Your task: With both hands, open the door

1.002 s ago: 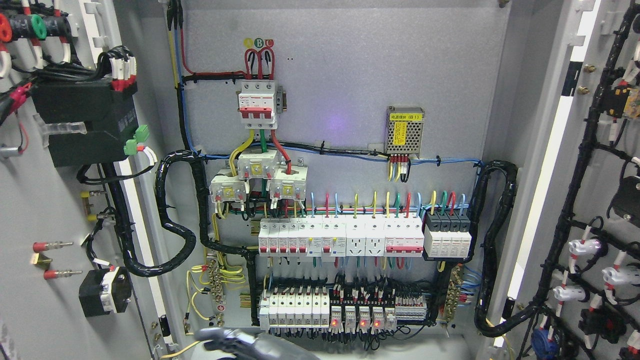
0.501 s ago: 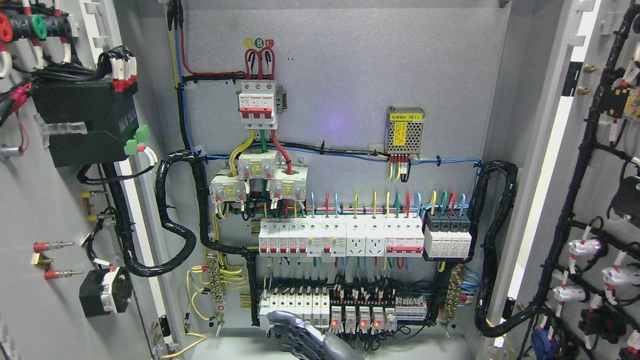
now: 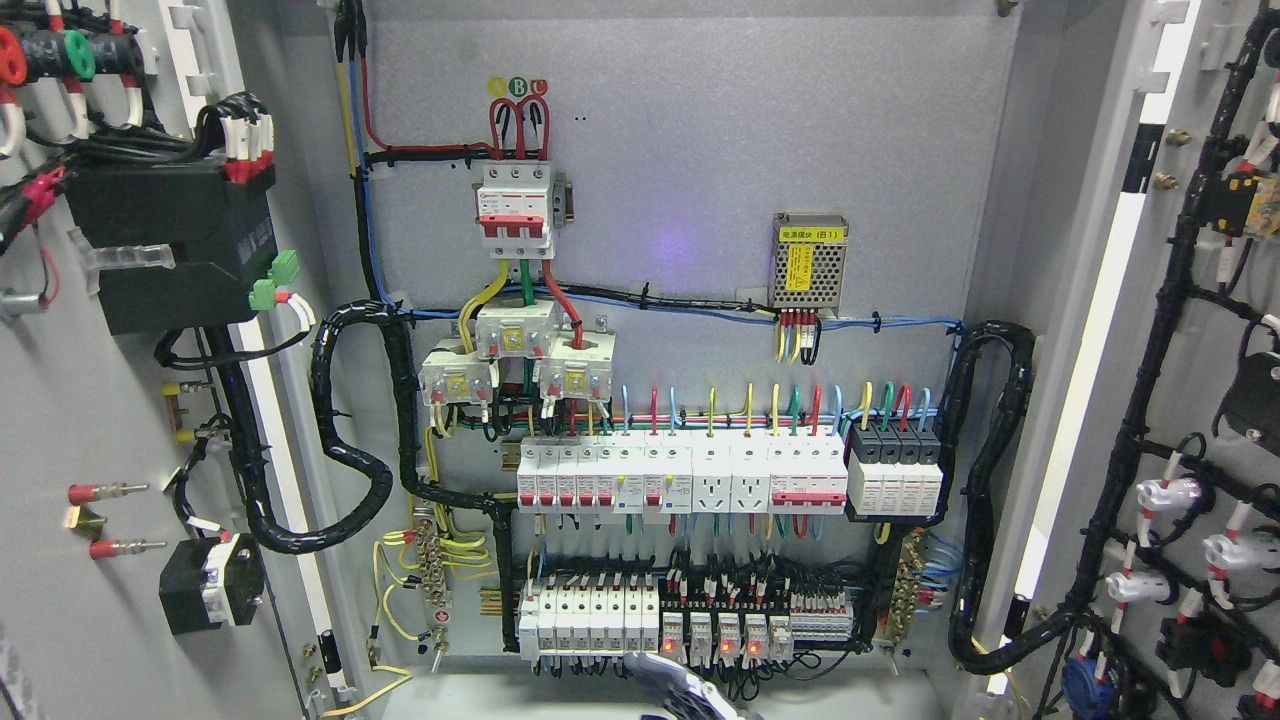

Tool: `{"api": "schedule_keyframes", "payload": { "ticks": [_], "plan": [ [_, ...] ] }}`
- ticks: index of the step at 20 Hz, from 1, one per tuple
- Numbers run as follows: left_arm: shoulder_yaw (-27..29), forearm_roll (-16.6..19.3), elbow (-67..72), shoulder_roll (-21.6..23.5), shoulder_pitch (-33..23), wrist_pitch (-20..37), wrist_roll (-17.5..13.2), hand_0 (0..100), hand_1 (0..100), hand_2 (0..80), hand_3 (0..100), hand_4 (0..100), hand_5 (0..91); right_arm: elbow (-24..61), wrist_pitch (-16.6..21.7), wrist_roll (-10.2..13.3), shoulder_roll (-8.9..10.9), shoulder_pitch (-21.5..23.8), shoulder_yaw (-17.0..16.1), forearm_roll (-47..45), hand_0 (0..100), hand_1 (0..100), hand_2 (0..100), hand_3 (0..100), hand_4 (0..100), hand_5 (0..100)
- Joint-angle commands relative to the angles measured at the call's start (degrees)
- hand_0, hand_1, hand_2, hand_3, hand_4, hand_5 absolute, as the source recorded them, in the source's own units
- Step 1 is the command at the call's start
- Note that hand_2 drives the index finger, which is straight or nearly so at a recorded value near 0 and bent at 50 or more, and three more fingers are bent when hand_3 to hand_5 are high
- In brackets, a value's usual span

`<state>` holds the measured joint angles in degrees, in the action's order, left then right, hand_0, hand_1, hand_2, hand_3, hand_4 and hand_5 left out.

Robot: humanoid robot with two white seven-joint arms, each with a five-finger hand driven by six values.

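Both cabinet doors stand swung wide open. The left door (image 3: 90,600) shows its inner face with a black module and wiring. The right door (image 3: 1110,330) also shows its inner face, crossed by black cable looms and white connectors. Between them the cabinet backplate (image 3: 700,150) lies exposed with rows of breakers (image 3: 700,475) and relays. Only a blurred sliver of my right hand (image 3: 685,692) shows at the bottom edge, just right of the middle, in front of the lowest terminal row. It touches neither door. My left arm is out of view.
A three-pole breaker (image 3: 515,200) and a small power supply (image 3: 810,262) sit high on the backplate. Thick black conduit loops (image 3: 350,470) hang at both inner sides. Red indicator lights glow on the bottom relays (image 3: 725,645). The cabinet floor (image 3: 480,695) is pale grey.
My hand has slid right along the bottom edge, from lower left of centre to just right of it, and has sunk lower out of the picture. The doors have not moved.
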<state>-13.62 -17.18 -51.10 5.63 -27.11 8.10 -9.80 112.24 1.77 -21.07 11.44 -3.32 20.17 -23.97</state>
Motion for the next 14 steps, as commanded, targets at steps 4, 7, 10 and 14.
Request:
{"api": "schedule_keyframes", "payload": {
  "ticks": [4, 7, 10, 14],
  "plan": [
    [-0.71, 0.04, -29.56, 7.11, -8.56, 4.03, 0.04, 0, 0, 0.0, 0, 0, 0.0, 5.44, 7.35, -0.46, 4.55, 9.12, -7.51, -0.03, 0, 0, 0, 0, 0, 0],
    [-0.62, 0.04, -34.48, 9.39, -9.89, 5.34, 0.04, 0, 0, 0.0, 0, 0, 0.0, 5.79, 9.83, -0.55, 5.08, 10.70, -9.26, -0.03, 0, 0, 0, 0, 0, 0],
    [-0.62, -0.04, -38.97, 11.85, -10.24, 7.36, 0.04, 0, 0, 0.0, 0, 0, 0.0, 6.40, 10.53, -0.64, 6.04, 12.02, -12.07, -0.11, 0, 0, 0, 0, 0, 0],
    [-0.97, -0.04, -44.16, 14.93, -11.91, 10.88, -0.04, 0, 0, 0.0, 0, 0, 0.0, 6.76, 12.29, -0.64, 8.24, 13.60, -14.89, -0.11, 0, 0, 0, 0, 0, 0]
  ]
}}
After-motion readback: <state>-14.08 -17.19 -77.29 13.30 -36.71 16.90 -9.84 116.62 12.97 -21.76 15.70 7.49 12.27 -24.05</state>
